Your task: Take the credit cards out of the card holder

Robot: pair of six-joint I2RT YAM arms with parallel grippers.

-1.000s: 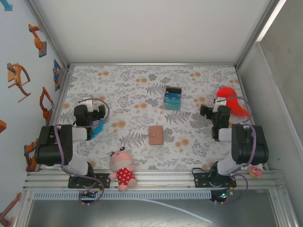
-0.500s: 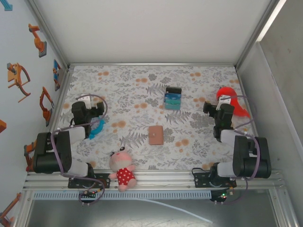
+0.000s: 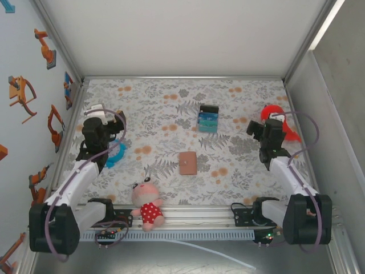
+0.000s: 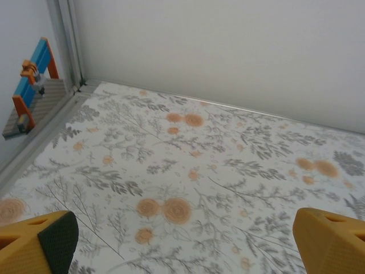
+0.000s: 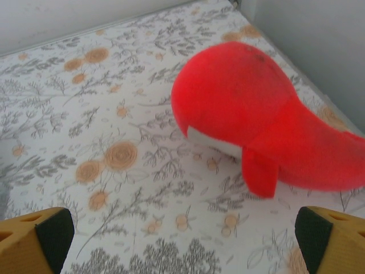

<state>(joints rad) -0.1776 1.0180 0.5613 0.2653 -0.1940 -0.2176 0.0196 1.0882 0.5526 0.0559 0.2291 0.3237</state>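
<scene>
- Top view: the card holder [image 3: 187,163] lies flat and closed on the floral surface [image 3: 159,103], about midway between my two arms and touched by neither.
- Farther back, and apart from the card holder, stands a black, blue and teal striped block [image 3: 208,118].
- A plush doll in a red dotted dress [image 3: 147,204] sits at the near edge, to the near left of the card holder.
- My left arm [image 3: 77,174] reaches up along the left side. Its wrist is above a teal-blue object [image 3: 118,153] that it partly hides, so I cannot tell what that object is.
- My right arm [image 3: 285,171] reaches up along the right side, with its wrist just in front of a red plush toy [image 3: 290,133].
- Left wrist view: the left fingers [image 4: 34,245] are spread wide at the bottom corners with nothing between them. Below them is bare floral surface, and an orange-and-blue sticker [image 4: 34,85] sits on the side wall.
- Right wrist view: the right fingers [image 5: 34,240] also stand fully apart and grip nothing. The red plush toy lies on the surface ahead of them, to the right, and they are not touching it.
</scene>
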